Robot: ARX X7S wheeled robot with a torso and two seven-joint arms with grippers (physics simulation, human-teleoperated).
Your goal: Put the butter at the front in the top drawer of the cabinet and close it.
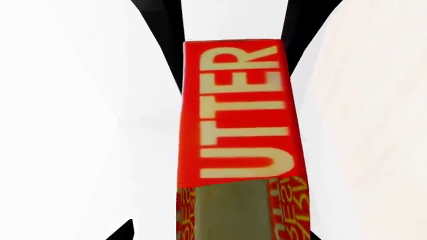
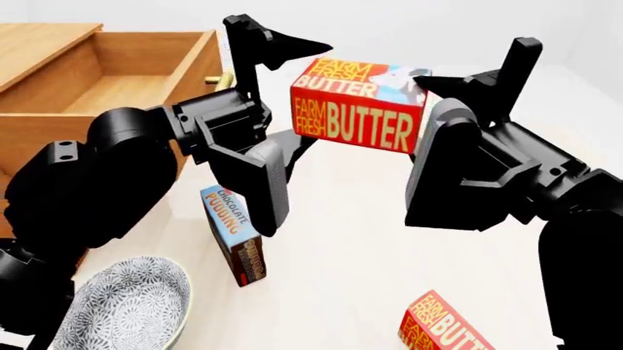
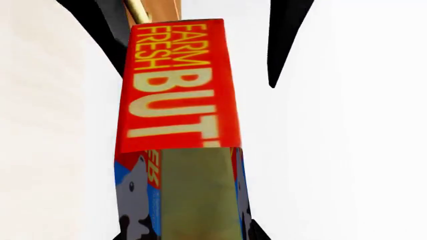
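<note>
Red cardboard fills the left wrist view: the butter (image 1: 237, 110) sits lengthwise between the dark fingers (image 1: 160, 35) of the left gripper (image 1: 233, 30), showing the letters "UTTER" in pale yellow. Those fingers stand spread on either side of the carton, and I cannot tell from here whether they press on it.

From the head view, the butter (image 2: 358, 106) hangs in the air between both arms, well above the table (image 2: 360, 240). The left gripper (image 2: 277, 51) is at its left end and the right gripper (image 2: 465, 76) at its right end, so the carton looks pinched between the 2, but which one truly bears it I cannot say. The top drawer (image 2: 117, 73) of the cabinet (image 2: 39, 44) stands pulled open, off to the left of the carton. I read "FARM FRESH BUTTER" on the front and top faces. Below lies a box marked "CHOCOLATE PUDDING" (image 2: 235, 237), beside a patterned bowl (image 2: 127, 306), and a second butter carton (image 2: 448, 328) sits at the near edge.

In the right wrist view the butter (image 3: 177, 85) reads "FARM FRESH BUT", with a cow panel (image 3: 133, 195) below and a brass handle (image 3: 137, 10) beyond.

To do this well, I would keep 1 firm hold, carry the carton level over the drawer's front wall, lower it inside, then release.
</note>
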